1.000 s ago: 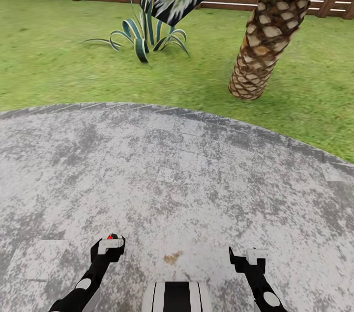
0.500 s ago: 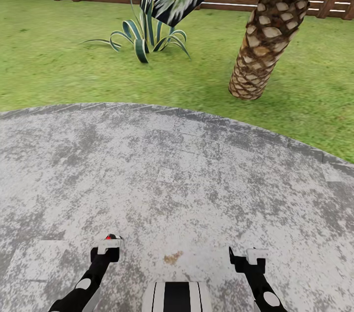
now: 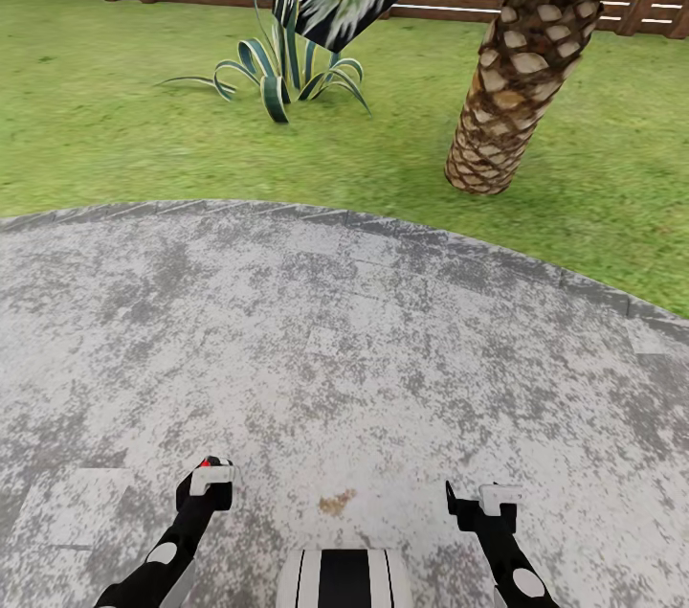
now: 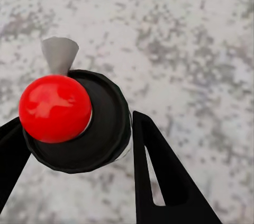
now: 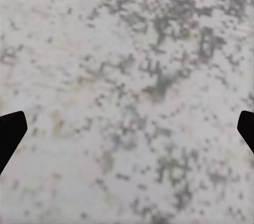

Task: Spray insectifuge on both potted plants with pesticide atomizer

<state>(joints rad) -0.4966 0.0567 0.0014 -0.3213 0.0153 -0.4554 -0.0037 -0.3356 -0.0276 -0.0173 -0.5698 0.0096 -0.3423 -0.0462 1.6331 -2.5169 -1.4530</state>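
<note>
Pickup done: left gripper [image 4: 74, 144] pinches the dark, red-tipped pesticide atomizer bottle [image 4: 79, 121] over the grey mottled paved patio [image 3: 344, 330]. Right gripper [image 5: 127, 128] spread, empty. Spraying both plants remains.

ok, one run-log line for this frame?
left hand: shut on pesticide atomizer | right hand: open | under: paved patio | ahead: lawn, palm trunk

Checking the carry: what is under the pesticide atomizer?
Grey paved patio lies under the pesticide atomizer, held in the left gripper. Its cap hides the bottle body and the paving directly beneath.
</note>
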